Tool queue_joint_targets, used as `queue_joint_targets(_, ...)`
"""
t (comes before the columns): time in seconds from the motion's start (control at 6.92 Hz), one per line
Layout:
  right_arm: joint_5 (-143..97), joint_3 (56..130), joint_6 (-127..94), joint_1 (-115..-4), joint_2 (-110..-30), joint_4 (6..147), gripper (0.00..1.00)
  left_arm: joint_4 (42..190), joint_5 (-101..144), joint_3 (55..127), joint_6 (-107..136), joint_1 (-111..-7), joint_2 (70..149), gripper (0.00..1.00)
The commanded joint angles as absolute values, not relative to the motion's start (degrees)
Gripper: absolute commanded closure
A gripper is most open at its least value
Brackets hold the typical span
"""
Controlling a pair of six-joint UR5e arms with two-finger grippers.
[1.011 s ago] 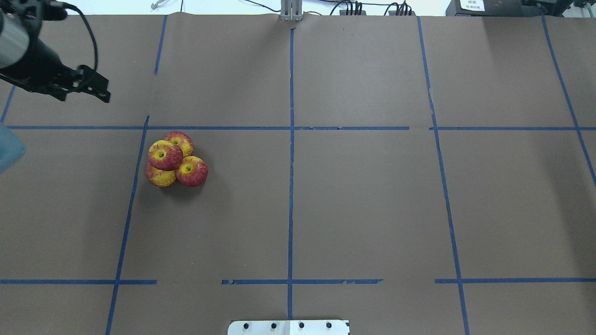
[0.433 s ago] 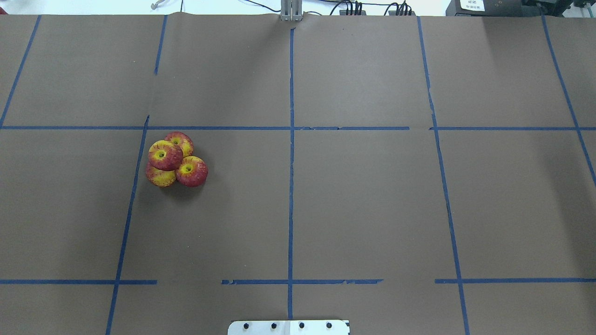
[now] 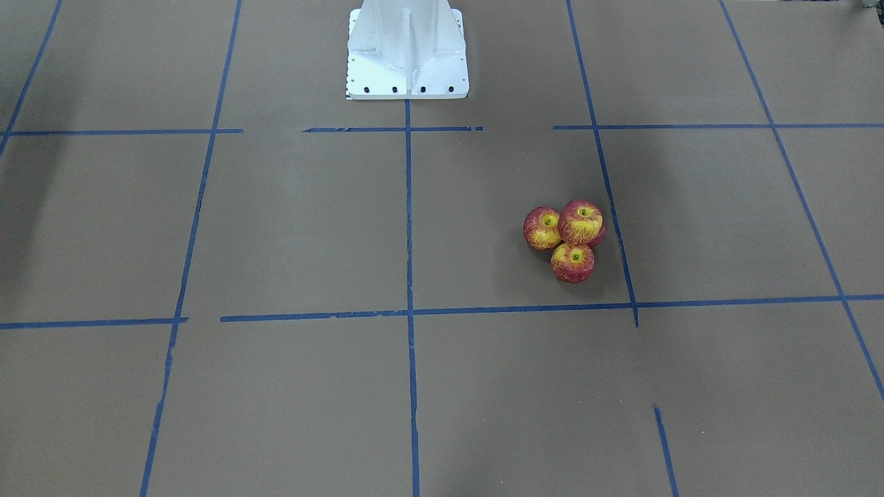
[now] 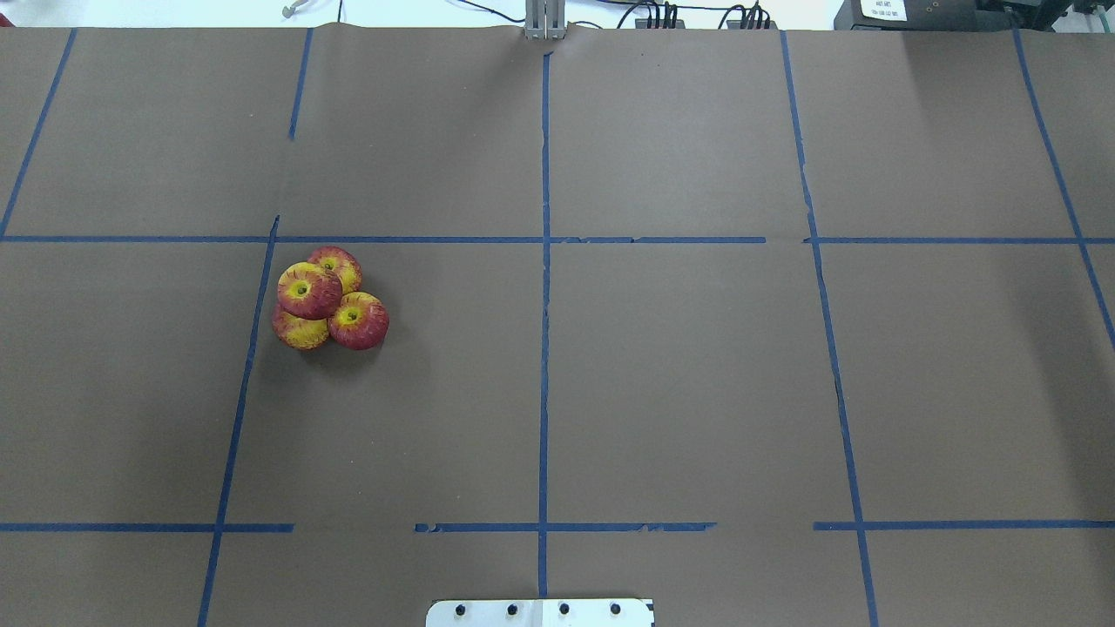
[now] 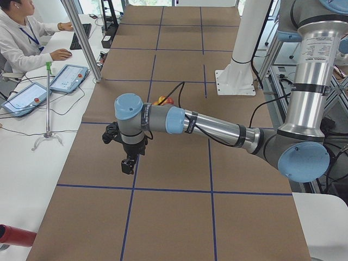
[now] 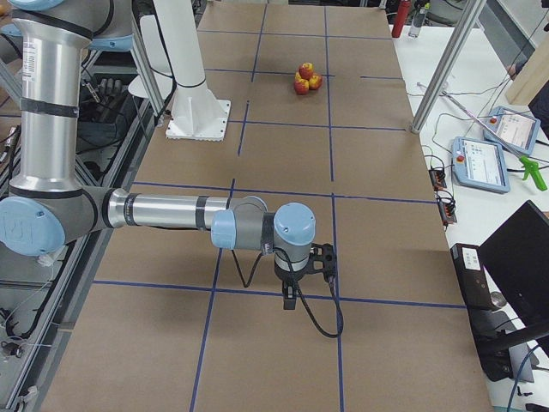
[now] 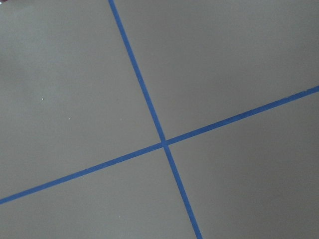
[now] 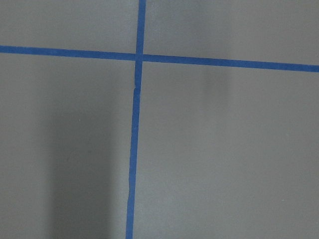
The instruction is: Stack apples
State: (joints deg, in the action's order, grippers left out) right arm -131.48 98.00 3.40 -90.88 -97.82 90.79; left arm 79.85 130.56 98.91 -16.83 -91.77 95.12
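Observation:
Several red-and-yellow apples sit in a tight pile on the brown table left of centre in the overhead view. One apple (image 4: 309, 290) rests on top of three others (image 4: 358, 320). The pile also shows in the front view (image 3: 581, 223), the right view (image 6: 305, 77), and partly behind the arm in the left view (image 5: 163, 100). My left gripper (image 5: 128, 165) hangs over the table's left end, far from the pile. My right gripper (image 6: 290, 298) hangs over the right end. Both show only in side views; the left one is open, but I cannot tell if the right one is open or shut.
Blue tape lines (image 4: 544, 261) grid the brown table. The white robot base (image 3: 407, 48) stands at the near middle edge. An operator (image 5: 22, 38) and tablets (image 5: 68, 79) are at a side desk, with metal posts (image 5: 81, 38) alongside. Both wrist views show only bare table.
My left arm, at the overhead view's upper left a second ago, has moved out of that view. The apples have not moved.

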Motion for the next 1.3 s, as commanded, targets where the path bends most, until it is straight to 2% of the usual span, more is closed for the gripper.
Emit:
queue_joint_targets(0.0,-131.5,98.0,3.4,-90.9,-97.8,90.8,0.0,79.9,132.8,98.5,-16.6,-92.0,92.0,0.0)
queue_joint_targets(1.16,-131.5,98.0,3.3,-90.9,-97.8,90.8,0.0,79.6,134.0,99.1,-16.5,-92.1,91.9,0.0)
